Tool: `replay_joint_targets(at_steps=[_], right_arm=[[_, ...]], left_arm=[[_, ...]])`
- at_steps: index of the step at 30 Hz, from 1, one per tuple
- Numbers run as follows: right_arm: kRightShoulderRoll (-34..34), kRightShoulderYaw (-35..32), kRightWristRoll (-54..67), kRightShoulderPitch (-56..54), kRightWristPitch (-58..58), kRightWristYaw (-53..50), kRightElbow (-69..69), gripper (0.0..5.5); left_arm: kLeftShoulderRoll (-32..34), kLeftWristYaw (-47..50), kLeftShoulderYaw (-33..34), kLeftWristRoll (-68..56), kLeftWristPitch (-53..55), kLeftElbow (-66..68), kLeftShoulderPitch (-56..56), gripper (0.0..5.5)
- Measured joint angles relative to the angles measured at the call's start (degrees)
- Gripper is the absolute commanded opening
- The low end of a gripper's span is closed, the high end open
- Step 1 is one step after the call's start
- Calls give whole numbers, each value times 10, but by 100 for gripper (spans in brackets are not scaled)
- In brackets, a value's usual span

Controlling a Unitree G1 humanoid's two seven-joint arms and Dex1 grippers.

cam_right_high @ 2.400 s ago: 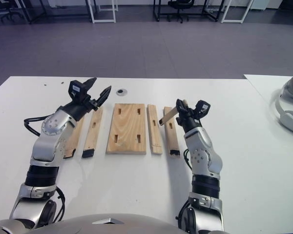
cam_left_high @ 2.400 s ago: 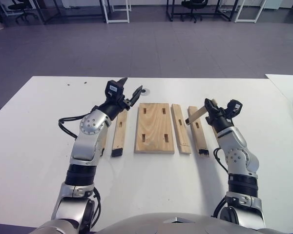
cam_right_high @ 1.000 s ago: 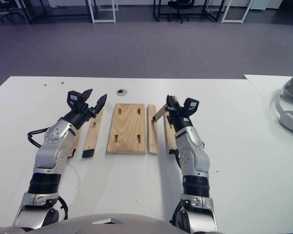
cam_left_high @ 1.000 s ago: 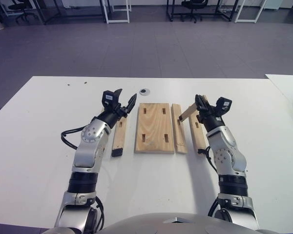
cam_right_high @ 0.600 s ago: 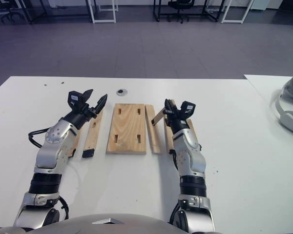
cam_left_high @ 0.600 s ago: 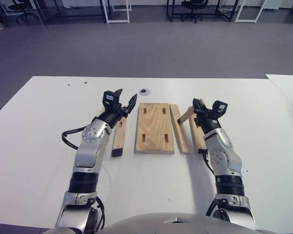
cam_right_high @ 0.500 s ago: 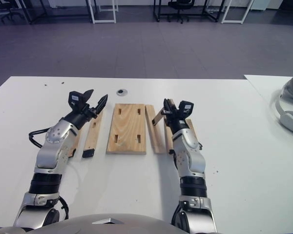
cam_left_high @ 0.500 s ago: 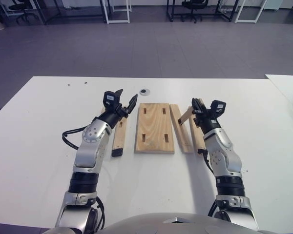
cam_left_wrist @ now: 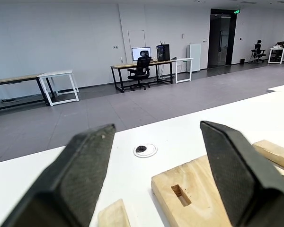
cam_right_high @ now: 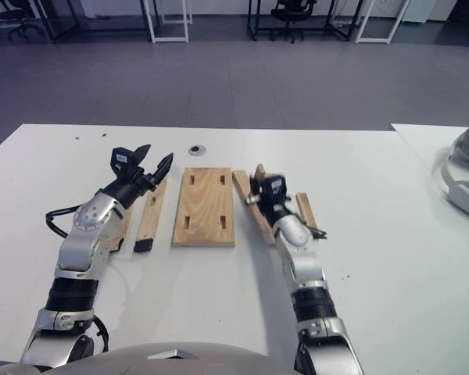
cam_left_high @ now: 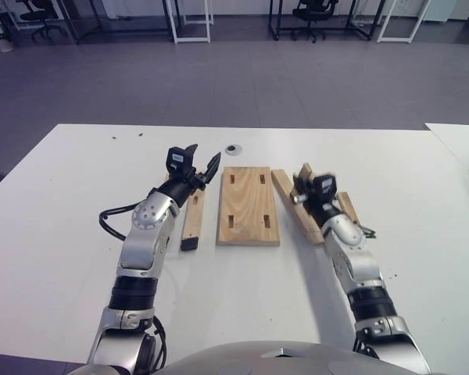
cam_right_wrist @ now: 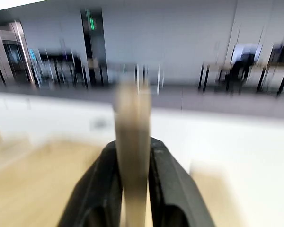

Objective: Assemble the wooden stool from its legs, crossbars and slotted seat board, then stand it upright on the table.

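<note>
Holds the left gripper (cam_left_high: 205,153) forward, elbow bent, fingers (cam_left_wrist: 85,179) spread wide. Clamps the right gripper (cam_left_high: 308,187) around a wooden crossbar (cam_right_wrist: 132,123), forearm stretched forward and low.

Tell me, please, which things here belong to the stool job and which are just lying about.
Job: slotted seat board; legs on its left; legs on its right; short bar clamped in right gripper.
Lying about: round table grommet; white device at far right.

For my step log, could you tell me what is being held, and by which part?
The right gripper clamps a crossbar near one end; the rest juts out beyond it. The left gripper is open and empty.
</note>
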Motion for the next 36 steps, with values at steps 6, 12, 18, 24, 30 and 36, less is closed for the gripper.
replay_joint_targets(at_steps=[6, 12, 18, 24, 30, 36], right_arm=[[-6, -3, 9, -40, 108, -1, -76, 233], [-31, 3, 8, -40, 312, -16, -132, 327], [-40, 22, 1, -39, 389, -14, -152, 264], [-38, 16, -12, -54, 406, -26, -146, 208], [-26, -9, 21, -66, 360, 8, -235, 208], [-71, 60, 32, -67, 246, 131, -308, 208]], left_arm=[[-1, 0, -2, 0, -10, 13, -2, 327], [-2, 1, -2, 0, -17, 18, -4, 327], [-2, 1, -6, 1, -22, 18, -4, 327], [-11, 4, -13, 4, -20, 15, -4, 327], [-48, 1, 8, -96, 89, -19, -14, 424], [-142, 57, 96, -353, 282, -47, -78, 424]])
